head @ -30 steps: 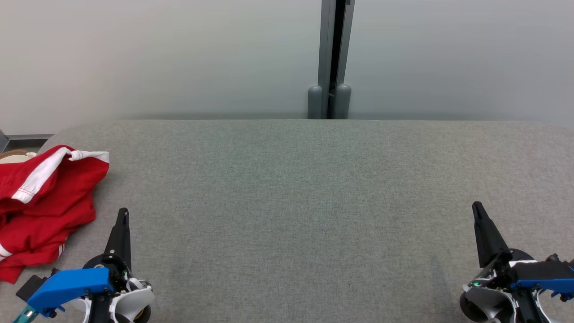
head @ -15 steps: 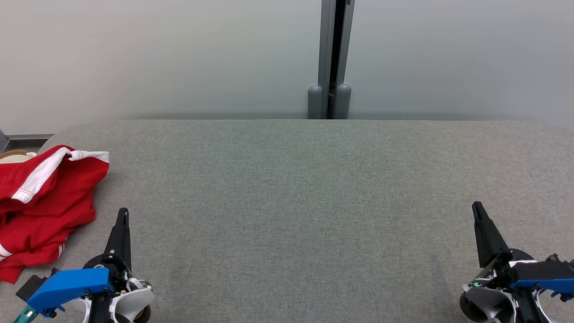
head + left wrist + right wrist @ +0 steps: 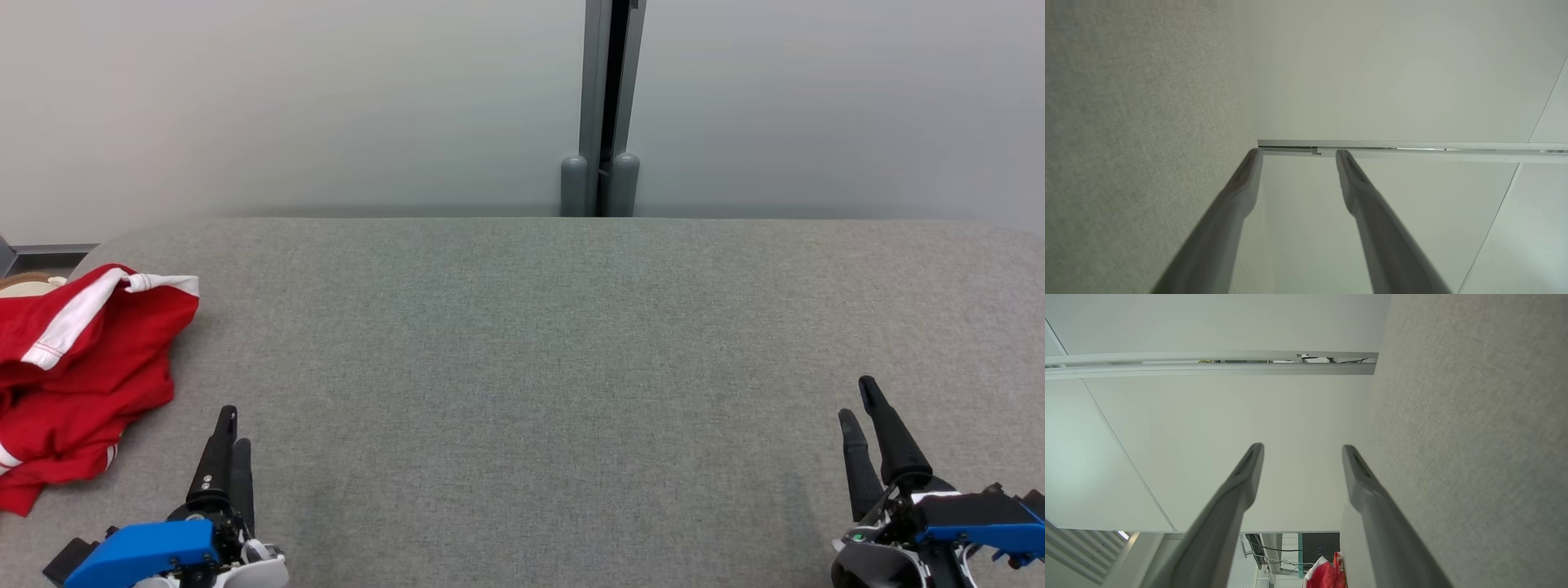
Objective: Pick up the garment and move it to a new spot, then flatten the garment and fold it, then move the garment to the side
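Cut off by the left edge: crumpled red garment with white stripes, on grey worktop. Parted and empty: left claw, right claw. Behind, grey post.

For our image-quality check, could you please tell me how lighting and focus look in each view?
Head view: soft even light, no glare, garment and table weave sharp. Left wrist view: left tool blurs near the lens. Right wrist view: right tool likewise soft.
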